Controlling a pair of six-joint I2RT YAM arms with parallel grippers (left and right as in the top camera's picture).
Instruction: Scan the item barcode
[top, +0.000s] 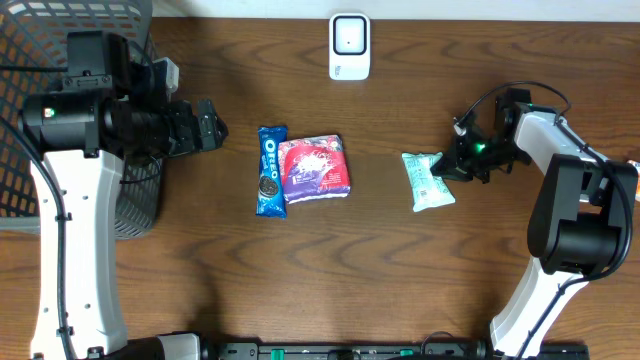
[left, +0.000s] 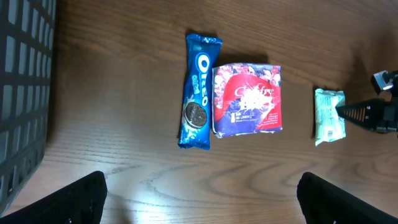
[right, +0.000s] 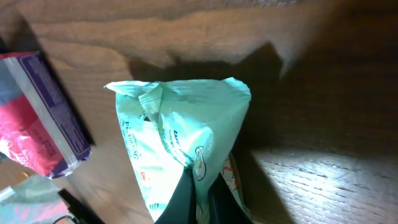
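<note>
- The mint-green packet (top: 428, 180) lies on the wooden table (top: 400, 270), to the right of the two other items and well apart from them. Its near edge is puckered up where I have hold of it.
- My right pincer (right: 202, 198) is pinched fully together on a fold of wrapper at that edge. The wrist view shows the film bunched between the two fingers, so I have thin film rather than the body of the packet.
- My left pincer (top: 208, 126) hangs spread wide and empty by the dark mesh basket (top: 60, 30), above bare table to the left of the Oreo pack (top: 270, 170) and the red-and-purple packet (top: 316, 167).
- I judge the step in hand to be the pick-up: the grasp is made, but the packet looks to be resting on the table, not yet lifted.
- Next I need a steady lift and a carry to the white scanner (top: 349, 46) at the far edge, turning the wrist so the barcode faces its window.
- I cannot tell which face carries the barcode.
- A grip on thin film may let the packet swing or slip, so go slowly.
</note>
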